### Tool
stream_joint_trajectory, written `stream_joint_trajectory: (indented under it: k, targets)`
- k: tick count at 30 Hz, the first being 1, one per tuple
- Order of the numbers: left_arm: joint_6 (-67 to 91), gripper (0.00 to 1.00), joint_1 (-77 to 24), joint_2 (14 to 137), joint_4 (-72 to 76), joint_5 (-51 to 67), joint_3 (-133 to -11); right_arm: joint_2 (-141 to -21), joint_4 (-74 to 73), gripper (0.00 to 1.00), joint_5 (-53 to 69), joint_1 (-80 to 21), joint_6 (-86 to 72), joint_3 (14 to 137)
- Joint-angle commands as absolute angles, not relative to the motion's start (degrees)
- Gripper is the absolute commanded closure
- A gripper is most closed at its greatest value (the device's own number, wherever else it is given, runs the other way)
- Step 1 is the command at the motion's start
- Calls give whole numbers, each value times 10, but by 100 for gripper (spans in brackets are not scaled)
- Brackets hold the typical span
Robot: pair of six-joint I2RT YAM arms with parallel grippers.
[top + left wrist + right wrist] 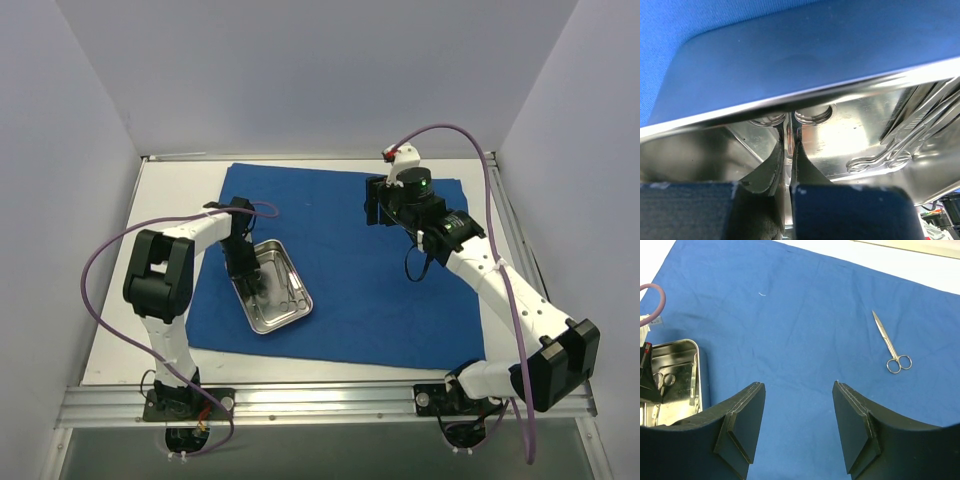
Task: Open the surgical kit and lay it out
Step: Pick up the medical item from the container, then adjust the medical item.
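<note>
The royal-blue cloth [380, 290] lies spread flat on the table. The steel tray [298, 318] sits on its left part with thin metal instruments [890, 155] inside. My left gripper [250, 278] reaches down into the tray. In the left wrist view its fingers [789, 142] are pressed together on a thin metal instrument whose two ring handles [812, 115] show just past the tips. My right gripper [378, 205] hovers over the cloth's far right part, open [799, 387] and holding nothing. One pair of scissors [888, 345] lies alone on the cloth beyond it.
White walls close in the table on the left, back and right. A bare white strip of table [150, 270] runs left of the cloth. A purple cable [100, 260] loops off the left arm, and another [480, 150] arcs over the right arm.
</note>
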State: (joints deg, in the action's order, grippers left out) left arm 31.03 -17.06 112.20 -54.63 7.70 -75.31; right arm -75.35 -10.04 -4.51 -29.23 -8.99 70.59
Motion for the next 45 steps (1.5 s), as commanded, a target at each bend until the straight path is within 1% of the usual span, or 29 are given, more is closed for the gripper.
stream_joint_trajectory:
  k: [1, 6, 10, 15, 21, 26, 32, 37, 45]
  targets:
    - [314, 98, -184, 1164, -448, 25, -720, -747, -81, 43, -41, -293, -97, 700]
    - [311, 98, -204, 1101, -487, -48, -741, -771, -65, 44, -15, -293, -112, 696]
    - [307, 98, -222, 1046, -512, -56, -767, -813, -55, 45, 32, -294, -129, 702]
    - [303, 98, -238, 1009, -521, -63, -784, -855, -30, 47, 94, -296, -150, 704]
    - [283, 98, -240, 955, -499, -30, -774, -889, 22, 46, 183, -291, -170, 699]
    - [231, 98, -256, 902, -440, 28, -758, -922, 58, 44, 327, -286, -214, 722]
    - [205, 98, -279, 845, -388, 71, -742, -951, 90, 44, 426, -287, -263, 739]
    - [204, 98, -295, 828, -360, 106, -733, -956, 113, 44, 446, -301, -294, 738]
    - [200, 98, -327, 832, -353, 112, -737, -955, 137, 46, 439, -325, -316, 727]
